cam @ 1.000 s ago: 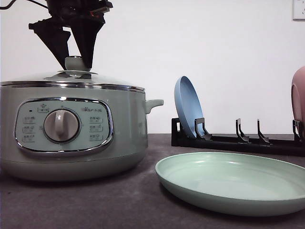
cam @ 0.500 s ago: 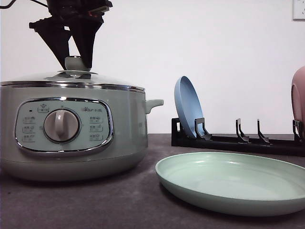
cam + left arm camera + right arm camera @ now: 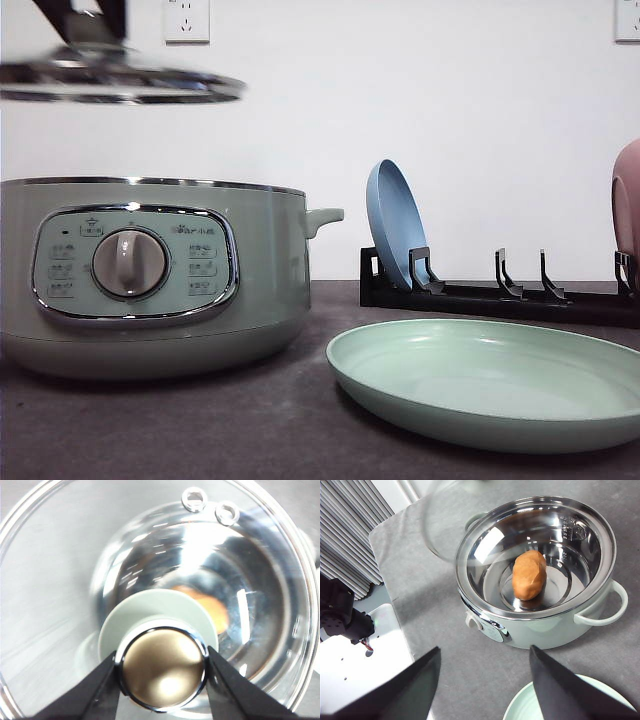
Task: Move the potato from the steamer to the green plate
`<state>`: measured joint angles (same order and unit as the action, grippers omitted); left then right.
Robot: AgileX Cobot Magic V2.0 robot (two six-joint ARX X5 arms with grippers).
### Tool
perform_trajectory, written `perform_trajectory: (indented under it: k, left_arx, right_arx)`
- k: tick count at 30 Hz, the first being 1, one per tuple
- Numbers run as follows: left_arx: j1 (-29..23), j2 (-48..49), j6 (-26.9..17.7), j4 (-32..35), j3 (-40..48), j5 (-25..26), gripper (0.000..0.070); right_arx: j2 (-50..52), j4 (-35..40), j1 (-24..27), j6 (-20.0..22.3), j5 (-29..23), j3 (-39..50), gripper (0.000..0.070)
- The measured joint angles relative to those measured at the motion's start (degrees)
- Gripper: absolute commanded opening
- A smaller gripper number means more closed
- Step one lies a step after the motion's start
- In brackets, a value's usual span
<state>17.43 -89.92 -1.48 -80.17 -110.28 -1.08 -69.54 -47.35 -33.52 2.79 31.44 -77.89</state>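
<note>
The orange-brown potato (image 3: 529, 574) lies in the open steamer (image 3: 540, 627), on its shiny metal floor. In the left wrist view my left gripper (image 3: 162, 664) is shut on the chrome knob of the glass lid (image 3: 60, 580), and the potato (image 3: 212, 609) shows through the glass. From the front, the lid (image 3: 120, 85) hangs well above the steamer (image 3: 150, 270) at the left. My right gripper (image 3: 485, 649) is open and empty, high above the table in front of the steamer. The green plate (image 3: 490, 385) lies flat to the steamer's right.
A black dish rack (image 3: 500, 292) stands behind the green plate, with a blue plate (image 3: 395, 225) upright in it and a pink plate (image 3: 628, 200) at the right edge. The steamer's side handle (image 3: 322, 217) points toward the rack.
The lid, which rested on the steamer with my left gripper around its knob, has been lifted up and to the left in the front view and now hangs clear of the rim.
</note>
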Motion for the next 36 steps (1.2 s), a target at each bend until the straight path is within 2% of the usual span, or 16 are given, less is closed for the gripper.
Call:
perform_trajectory:
  k: [10, 19, 25, 29, 36]
  left_arx:
    - [-9.4, 6.7, 0.1, -0.8, 0.0, -2.3, 0.0001]
    - [-15.7, 7.5, 0.0, -0.9, 0.0, -2.5, 0.0001]
    - [-16.4, 7.5, -0.1, -0.9, 0.0, -2.4, 0.0001]
    - [-16.4, 7.5, -0.1, -0.9, 0.0, -2.4, 0.0001]
    - [-16.4, 7.5, -0.1, -0.9, 0.0, -2.4, 0.0001]
  right_arx:
    - [0.0, 0.0, 0.0, 0.0, 0.0, 0.0, 0.0351]
    - [0.0, 0.0, 0.0, -0.2, 0.0, 0.0, 0.0351]
    - [-0.5, 0.6, 0.0, -1.3, -0.6, 0.0, 0.0359]
    - [-2.6, 1.8, -0.1, -2.6, -1.6, -0.4, 0.0448]
    - [-11.3, 1.1, -1.1, -3.2, -1.8, -9.2, 0.0457]
